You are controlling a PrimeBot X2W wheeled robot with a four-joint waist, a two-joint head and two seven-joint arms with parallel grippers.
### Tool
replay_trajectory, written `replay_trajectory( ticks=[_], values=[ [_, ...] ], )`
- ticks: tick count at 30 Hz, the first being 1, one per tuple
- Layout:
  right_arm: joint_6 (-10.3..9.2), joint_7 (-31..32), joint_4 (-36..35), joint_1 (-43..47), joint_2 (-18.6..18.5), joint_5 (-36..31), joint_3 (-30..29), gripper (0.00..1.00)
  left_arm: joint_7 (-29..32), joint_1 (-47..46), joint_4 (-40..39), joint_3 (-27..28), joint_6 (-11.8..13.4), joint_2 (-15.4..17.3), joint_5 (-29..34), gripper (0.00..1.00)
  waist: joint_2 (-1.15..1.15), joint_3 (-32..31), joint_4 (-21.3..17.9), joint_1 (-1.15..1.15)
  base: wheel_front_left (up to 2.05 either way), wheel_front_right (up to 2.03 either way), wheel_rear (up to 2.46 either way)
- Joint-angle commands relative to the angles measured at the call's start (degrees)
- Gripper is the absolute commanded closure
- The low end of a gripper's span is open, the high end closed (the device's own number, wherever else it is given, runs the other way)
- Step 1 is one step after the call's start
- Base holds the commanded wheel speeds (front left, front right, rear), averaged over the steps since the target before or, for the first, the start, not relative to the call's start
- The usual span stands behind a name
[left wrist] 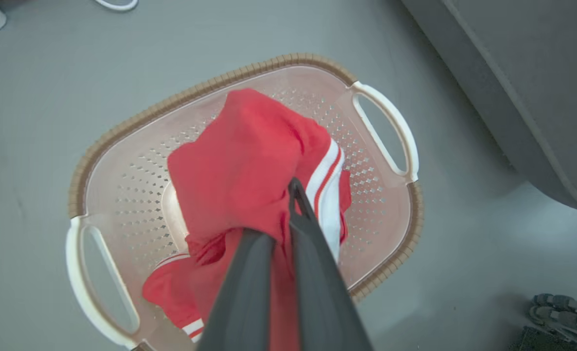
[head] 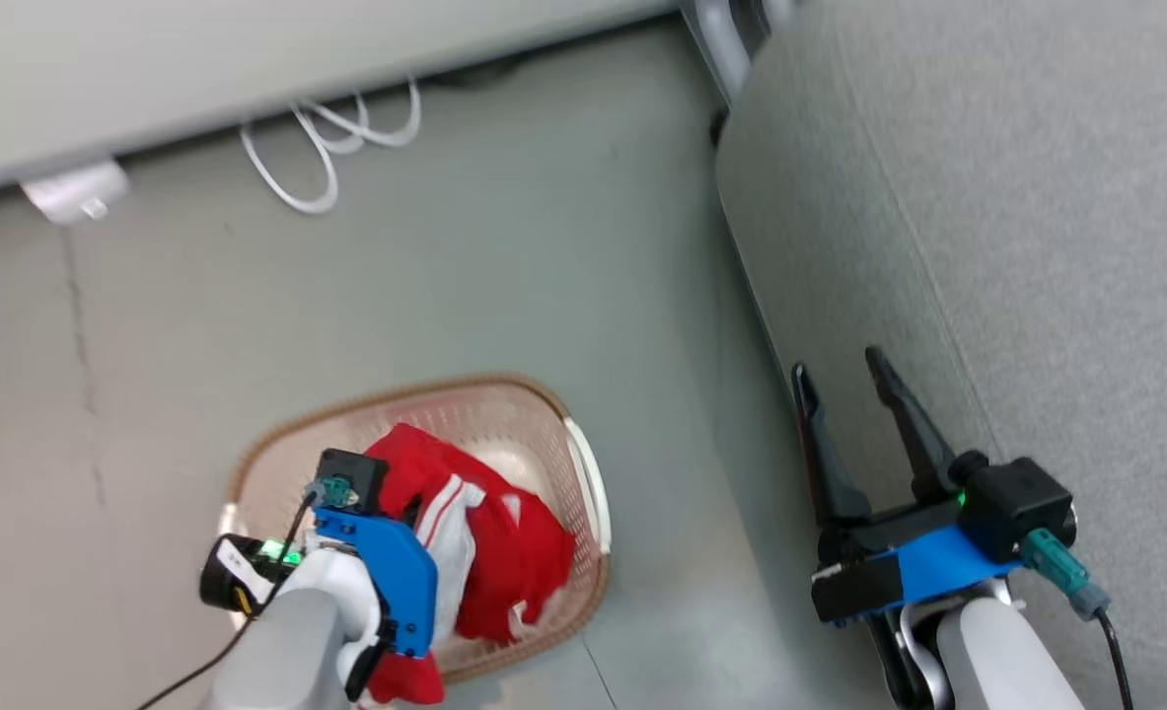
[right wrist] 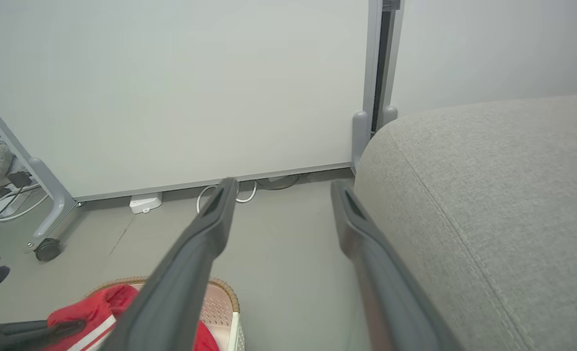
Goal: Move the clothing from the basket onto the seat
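Barely started tbh. Got the clothing (left wrist: 239,161) pinched tight in the left gripper (left wrist: 288,204), bunched up over the basket (left wrist: 122,126). Right gripper (head: 838,363) spread wide, idle beside the seat (head: 1037,197). Whole carry-over to the seat left to do.

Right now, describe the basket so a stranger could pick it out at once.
Start at the big grey seat; on the grey floor to its left stands the basket. It is cream perforated plastic with white side handles, holding red clothing with white stripes. Its brown woven-look rim and red load set it apart from the white cables by the wall.
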Motion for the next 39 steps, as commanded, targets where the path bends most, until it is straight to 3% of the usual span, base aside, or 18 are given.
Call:
replay_trajectory(
  ticks=[1,9,19,28,39],
  values=[
    [-0.04,0.3,0.4,1.9,-0.2,-0.3,-0.1,0.00,-0.5,2.0,-2.1,-2.1,-0.5,-0.2,-2.5,1.00,0.00,-11.4,5.7,0.02,0.00,0.00,0.00],
    [-0.04,3.1,-0.4,7.3,-0.2,-0.2,-0.5,0.00,0.2,2.3,-14.9,-13.5,-0.7,-0.1,-15.3,1.00,0.00,-19.7,8.4,0.02,0.00,0.00,0.00],
    [-0.04,5.5,-2.7,11.6,-0.1,0.4,-0.3,0.00,1.4,-5.2,-24.8,-23.9,3.3,-0.1,-25.1,1.00,0.00,-24.1,10.8,0.02,0.00,0.00,0.00],
    [-0.04,6.1,-3.4,12.0,-0.1,0.9,0.7,0.00,1.1,-11.7,-26.2,-29.8,6.7,-0.1,-31.4,1.00,0.00,-25.3,11.0,0.02,0.00,0.00,0.00],
    [-0.04,6.0,-3.2,12.1,-0.1,1.1,1.9,0.00,-0.7,-12.9,-23.9,-34.1,7.8,-0.1,-36.6,1.00,0.00,-24.6,10.1,0.02,0.00,0.00,0.00]
  ],
)
